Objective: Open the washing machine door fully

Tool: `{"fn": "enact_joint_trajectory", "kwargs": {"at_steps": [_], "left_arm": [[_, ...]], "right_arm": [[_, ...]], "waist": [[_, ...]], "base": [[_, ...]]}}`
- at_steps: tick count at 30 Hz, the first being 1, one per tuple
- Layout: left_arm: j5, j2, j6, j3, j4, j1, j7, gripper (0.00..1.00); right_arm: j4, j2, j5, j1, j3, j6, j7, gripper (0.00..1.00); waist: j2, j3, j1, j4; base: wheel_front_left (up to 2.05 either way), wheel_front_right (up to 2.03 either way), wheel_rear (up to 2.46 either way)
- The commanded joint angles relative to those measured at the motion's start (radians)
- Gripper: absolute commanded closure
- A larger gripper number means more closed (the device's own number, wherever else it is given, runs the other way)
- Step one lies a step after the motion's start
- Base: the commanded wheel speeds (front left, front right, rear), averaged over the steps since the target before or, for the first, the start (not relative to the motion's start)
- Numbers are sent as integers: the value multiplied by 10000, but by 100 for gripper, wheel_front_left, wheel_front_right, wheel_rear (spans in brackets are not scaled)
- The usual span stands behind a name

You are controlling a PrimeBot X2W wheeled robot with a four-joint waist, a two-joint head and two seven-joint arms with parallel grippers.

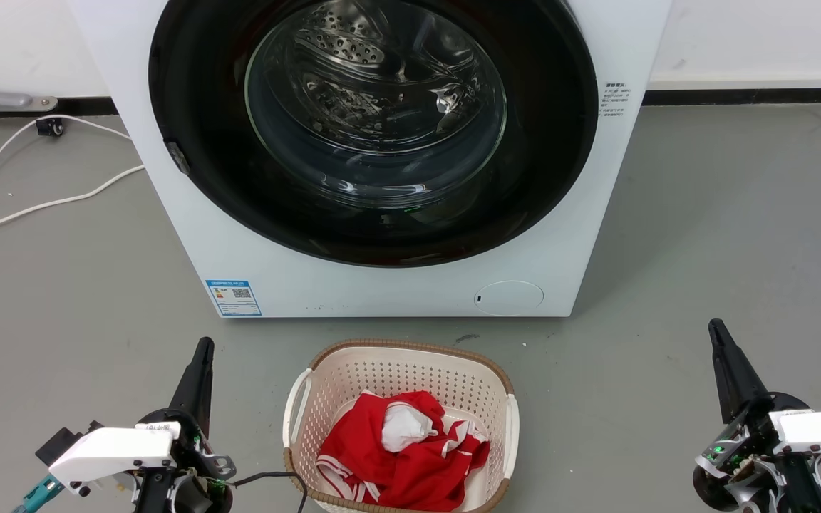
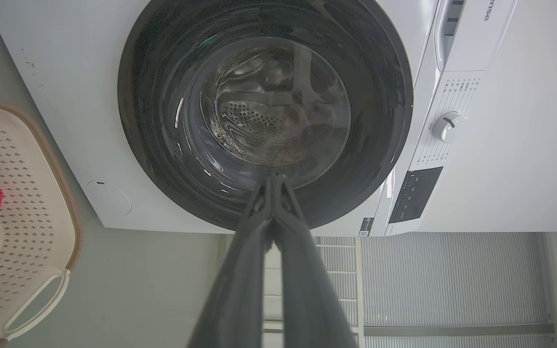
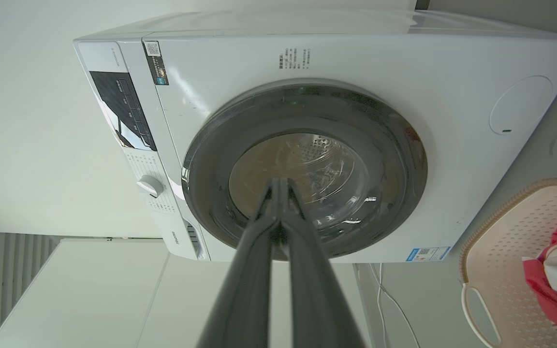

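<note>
Grey floor (image 1: 674, 271) spreads beneath your two grippers: the left gripper (image 1: 204, 349) and the right gripper (image 1: 718, 335) hang low at either side, each with its jaws pressed together on nothing. Between them stands a pale laundry basket (image 1: 410, 345) holding a red garment (image 1: 410, 463), just in front of the washing machine (image 1: 382, 292). Beyond it, the washing machine door (image 1: 375, 214) looks shut, flat against the white front and nearly as wide as it. Expect it to be stiff, hinged and fairly heavy, with a slippery black rim (image 1: 560, 142) and a glass bowl (image 1: 375, 92) that is no place to press. The likeliest hold is the small grey tab (image 1: 177, 157) on the rim's left edge, though you cannot tell where the hinge sits. The basket may crowd the swing low down. Open floor lies to both sides, with a white cable (image 1: 26, 206) trailing far left.
</note>
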Motion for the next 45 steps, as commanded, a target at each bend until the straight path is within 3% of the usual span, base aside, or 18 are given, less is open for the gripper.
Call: {"fn": "enact_joint_trajectory", "kwargs": {"at_steps": [1, 10, 11, 27, 36, 45], "left_arm": [[-1, -3, -30, 28, 9, -79, 50, 100], [13, -12, -30, 38, 8, -81, 64, 100], [2, -8, 0, 13, 2, 0, 2, 0], [590, -25, -1, -497, -562, 58, -724, 0], [1160, -31, -4, -459, -1004, 34, -1104, 0], [2966, -34, -7, -529, -1624, -42, -1450, 0]], "right_arm": [[17, 19, -49, -139, -25, 0, 36, 100], [19, 33, -69, -140, -44, 0, 58, 100], [2, 17, -14, -4, -27, 0, 15, 0], [-562, 48, -707, 294, 240, 0, -695, 0], [-1168, 62, -2470, 417, 338, 0, -1074, 0], [-1623, 75, -4714, 489, 258, 1, -1410, 0]], "waist": [[-1, 0, 0, 0], [-1, 0, 0, 0], [-1, 0, 0, 0], [-1, -16, 0, -41], [-1, -15, 0, -51], [-1, -1, 0, -51]], "base": [[0, 0, 0], [0, 0, 0], [0, 0, 0], [0, 0, 0], [0, 0, 0], [0, 0, 0]]}}
